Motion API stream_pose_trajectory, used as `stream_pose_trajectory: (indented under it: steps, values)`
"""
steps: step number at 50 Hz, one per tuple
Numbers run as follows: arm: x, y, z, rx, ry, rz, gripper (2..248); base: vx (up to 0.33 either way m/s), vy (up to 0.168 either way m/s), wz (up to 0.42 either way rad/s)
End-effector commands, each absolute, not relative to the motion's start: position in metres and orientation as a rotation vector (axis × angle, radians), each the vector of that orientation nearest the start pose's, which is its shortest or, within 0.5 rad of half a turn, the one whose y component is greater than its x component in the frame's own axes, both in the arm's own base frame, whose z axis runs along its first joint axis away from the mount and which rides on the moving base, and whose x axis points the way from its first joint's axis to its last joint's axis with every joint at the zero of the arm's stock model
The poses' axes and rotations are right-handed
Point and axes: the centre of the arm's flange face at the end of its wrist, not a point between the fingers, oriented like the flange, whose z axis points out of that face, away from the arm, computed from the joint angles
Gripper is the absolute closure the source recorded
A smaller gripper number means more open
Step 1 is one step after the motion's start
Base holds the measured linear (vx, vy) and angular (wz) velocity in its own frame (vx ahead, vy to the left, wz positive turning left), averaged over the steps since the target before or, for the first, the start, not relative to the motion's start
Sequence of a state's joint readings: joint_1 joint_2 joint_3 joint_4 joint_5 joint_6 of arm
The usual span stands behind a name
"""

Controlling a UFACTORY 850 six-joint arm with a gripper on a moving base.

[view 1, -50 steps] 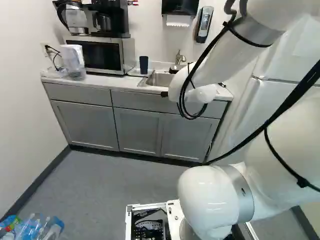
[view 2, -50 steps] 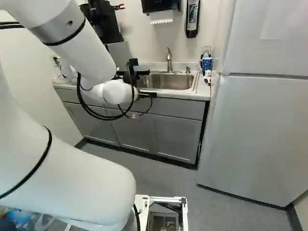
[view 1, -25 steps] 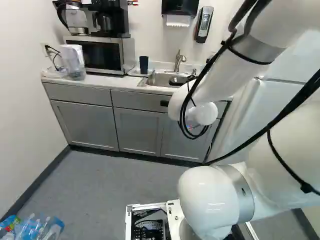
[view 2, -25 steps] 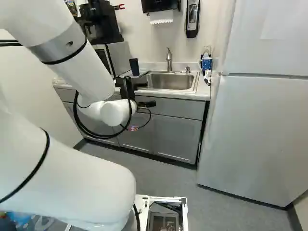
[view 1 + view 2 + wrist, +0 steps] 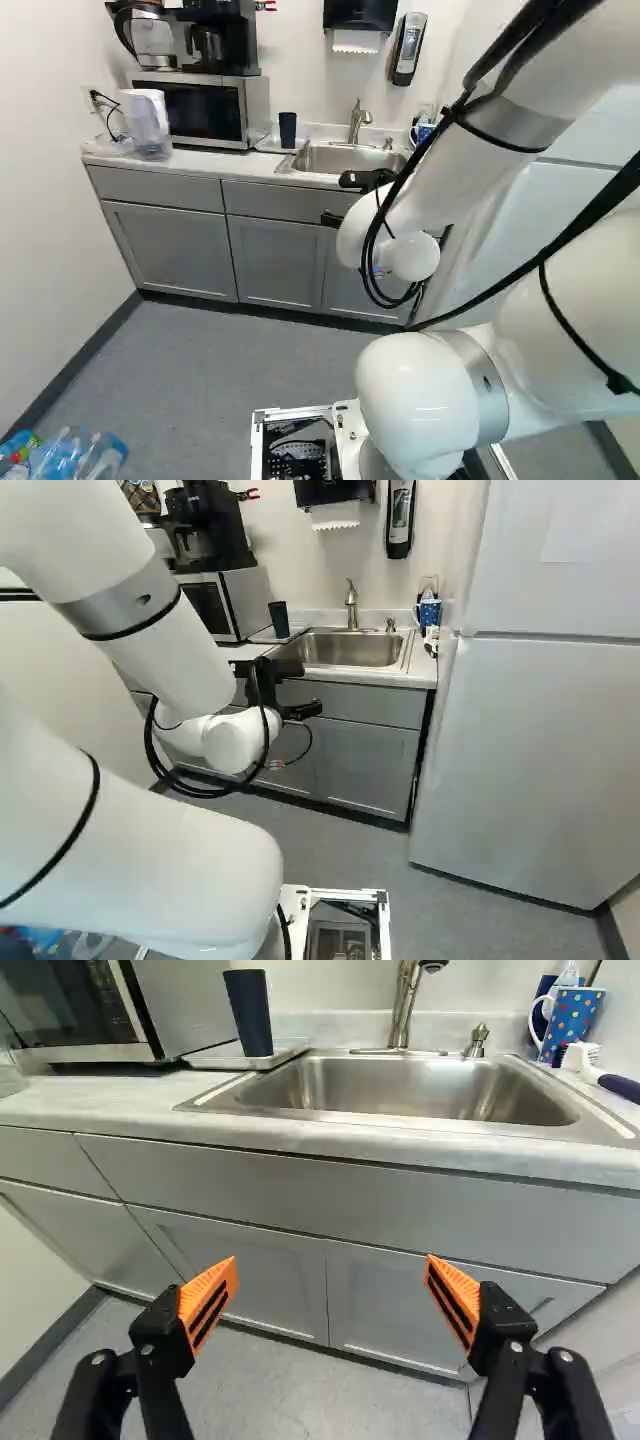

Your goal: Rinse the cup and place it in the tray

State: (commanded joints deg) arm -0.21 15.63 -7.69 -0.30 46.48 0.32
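- The cup [image 5: 250, 1012] stands upright on the tray [image 5: 215, 1061], beside the sink [image 5: 400, 1085], so the placing looks done.
- Whether it has been rinsed, the pictures cannot tell; no water shows under the faucet [image 5: 405, 1010].
- The gripper [image 5: 332, 1260] is spread wide with nothing between its pads, low before the counter [image 5: 130, 1105].
- Probably little is left but moving the arm clear.

The polka-dotted mug [image 5: 573, 1022] is blue (its handle white), the tumbler [image 5: 249, 1015] dark navy.
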Motion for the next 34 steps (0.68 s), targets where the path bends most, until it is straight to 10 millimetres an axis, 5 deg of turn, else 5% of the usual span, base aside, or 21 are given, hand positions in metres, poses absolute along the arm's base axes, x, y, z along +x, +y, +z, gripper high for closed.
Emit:
stream_pose_trajectory:
  steps: [34]
  values:
    - [0.27, 0.0, 0.366, -2.558, 0.0, -1.824, 3, 0.0, 0.0, 0.0]
